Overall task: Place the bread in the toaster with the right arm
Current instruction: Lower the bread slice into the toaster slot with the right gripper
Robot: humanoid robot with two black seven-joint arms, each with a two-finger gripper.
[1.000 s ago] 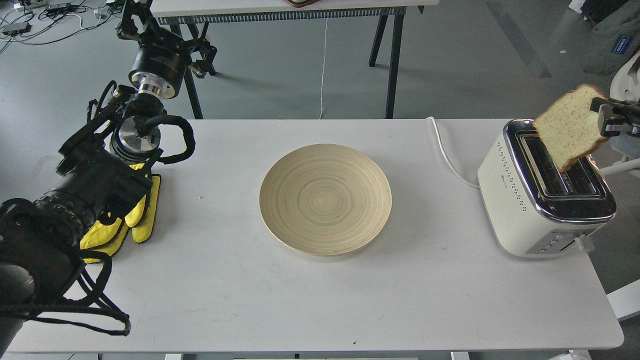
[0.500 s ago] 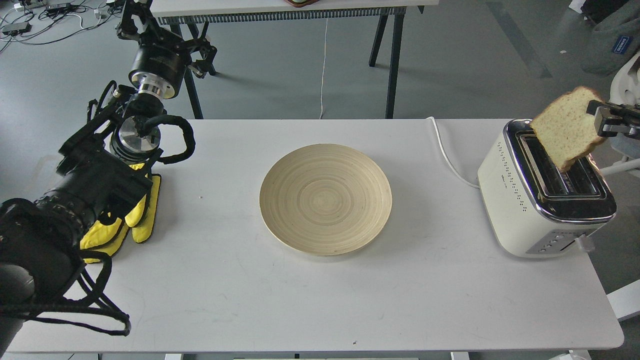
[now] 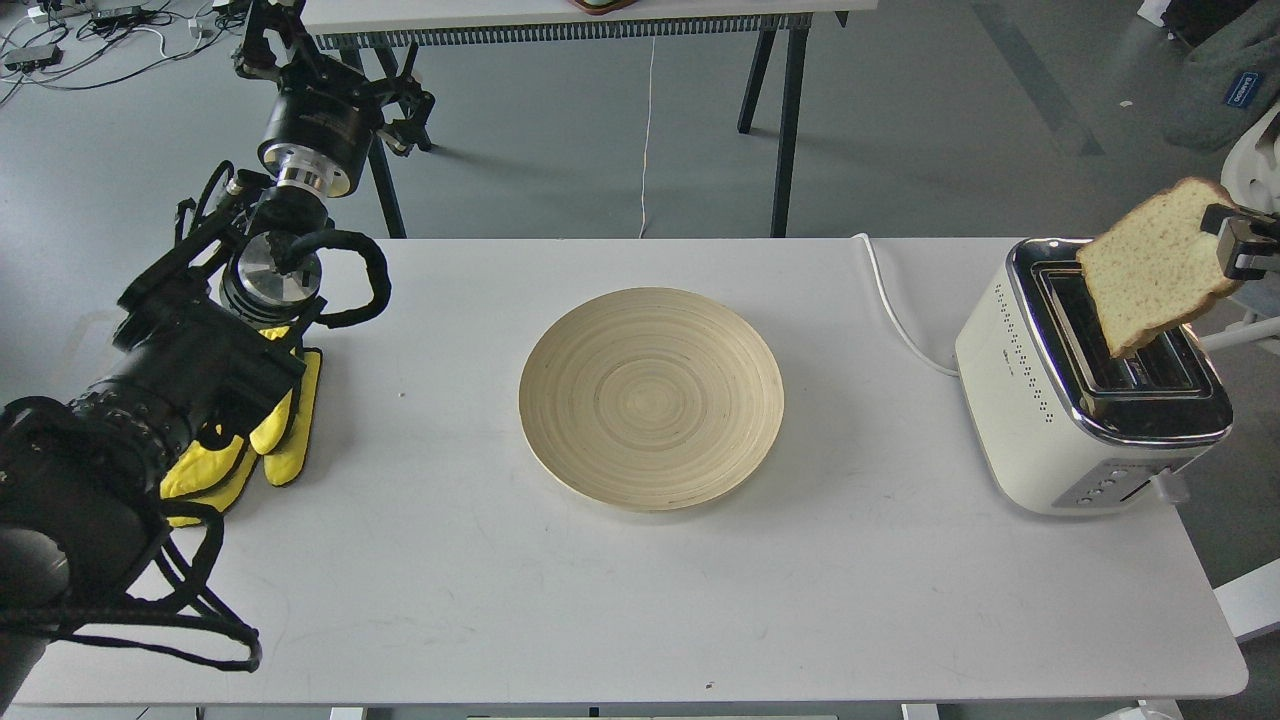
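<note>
The bread [image 3: 1155, 265] is a pale slice with a brown crust, held tilted in the air above the toaster's slots. My right gripper [image 3: 1225, 245] comes in from the right edge and is shut on the slice's upper right edge. The slice's lower corner hangs just over the chrome top of the cream-white toaster [image 3: 1050, 400], which stands at the table's right end. My left gripper [image 3: 275, 30] is raised at the far upper left, beyond the table, seen from the side and dark.
A round beige plate [image 3: 652, 397] lies in the table's middle. A pair of yellow gloves [image 3: 265, 430] lies under my left arm at the table's left edge. The toaster's white cord [image 3: 890, 310] runs off the back edge. Another table's legs stand behind.
My right gripper has moved the bread slightly right and down, and the slice has tilted a little. The left arm has not moved.
</note>
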